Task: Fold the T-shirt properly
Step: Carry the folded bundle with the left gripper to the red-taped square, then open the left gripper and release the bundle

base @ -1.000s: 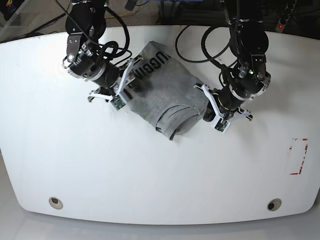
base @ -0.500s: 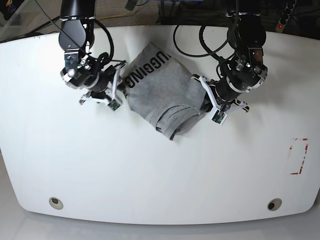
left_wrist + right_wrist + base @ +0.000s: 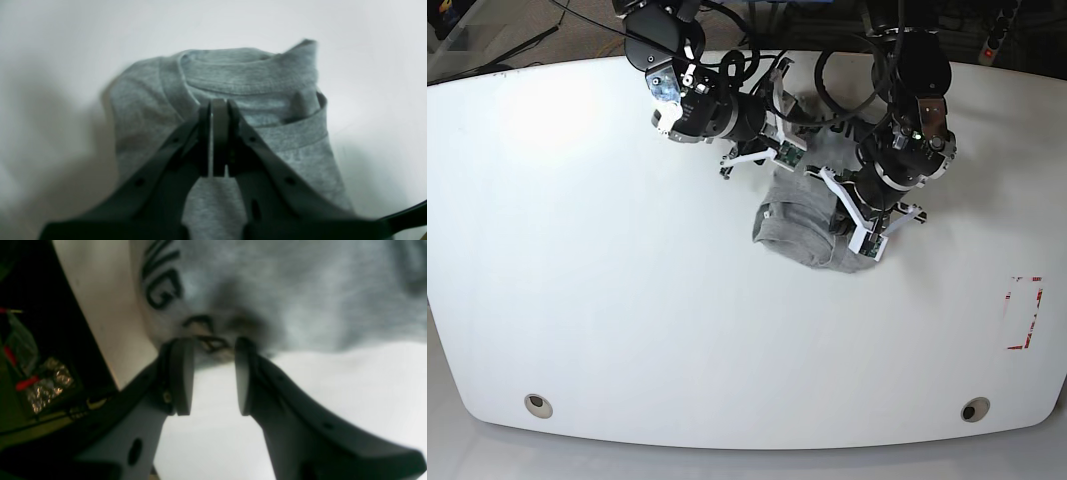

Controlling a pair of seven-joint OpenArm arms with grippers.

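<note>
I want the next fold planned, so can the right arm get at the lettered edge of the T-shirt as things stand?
Probably yes. The right pincer is part shut on the lettered edge of the T-shirt. The left pincer is shut over the collar end.

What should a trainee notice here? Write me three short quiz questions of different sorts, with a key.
1. True or false: in the left wrist view, the left end effector has its jaws spread wide.
2. Multiple choice: what lies between the tips of the right end effector? A) the edge of the T-shirt with black lettering; B) a zipper; C) a red cup.
3. Fill in: the grey T-shirt lies bunched on the white ____.

Key: 1 false, the jaws are shut above the collar; 2 A; 3 table.
</note>
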